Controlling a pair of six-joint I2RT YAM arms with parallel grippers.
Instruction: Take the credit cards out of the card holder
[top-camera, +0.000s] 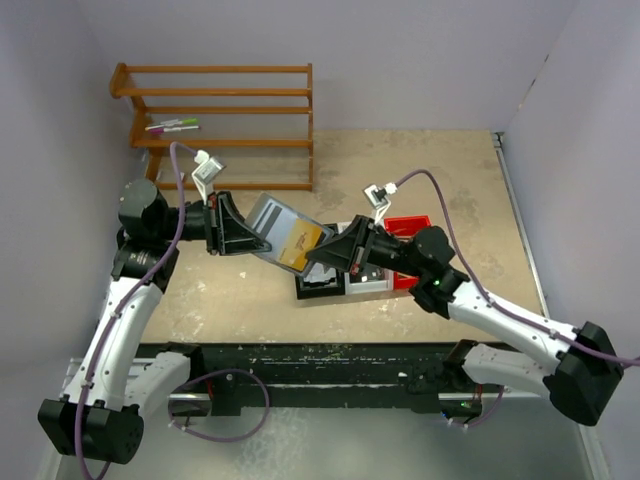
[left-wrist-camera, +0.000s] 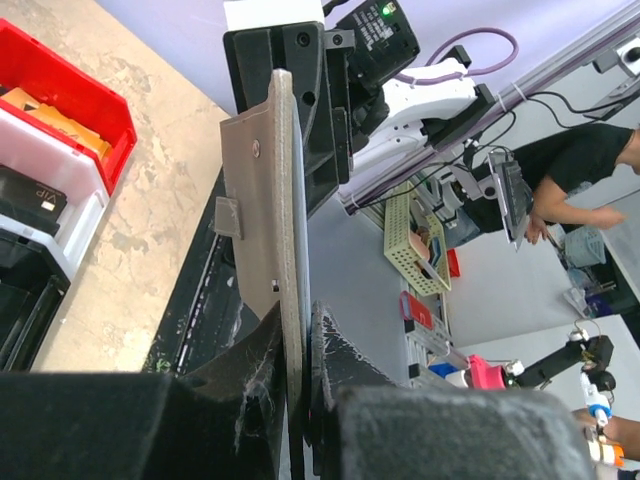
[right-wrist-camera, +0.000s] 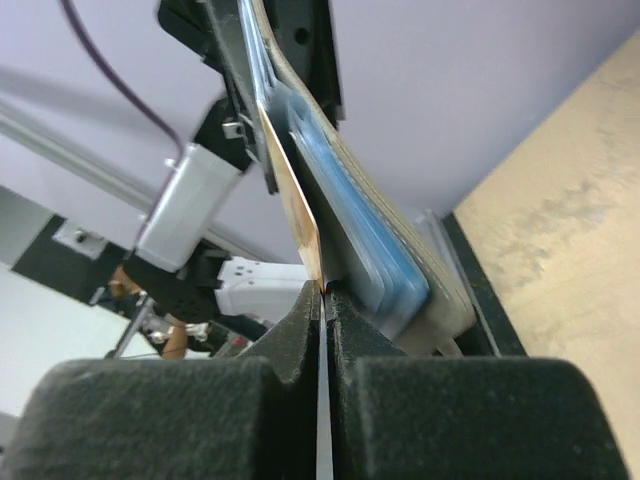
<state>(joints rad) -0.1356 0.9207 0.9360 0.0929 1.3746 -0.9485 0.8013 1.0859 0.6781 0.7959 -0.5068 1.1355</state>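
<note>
Tan table (top-camera: 440, 170), spotty and worn, across the middle of the view from above. Holds a brown wooden rack (top-camera: 225, 125) at the upper left, close to the back wall. Holds three small bins near the middle, side by side in a row: black bin (top-camera: 318, 287) on the left, white bin (top-camera: 366, 285) in between, red bin (top-camera: 408, 228) on the right. Ends at a long black bar (top-camera: 330, 365) near the bottom of the picture.

"VIP" in pale letters on a black card (left-wrist-camera: 25, 198) (lying in the white bin (left-wrist-camera: 85, 205)), nothing else legible
</note>
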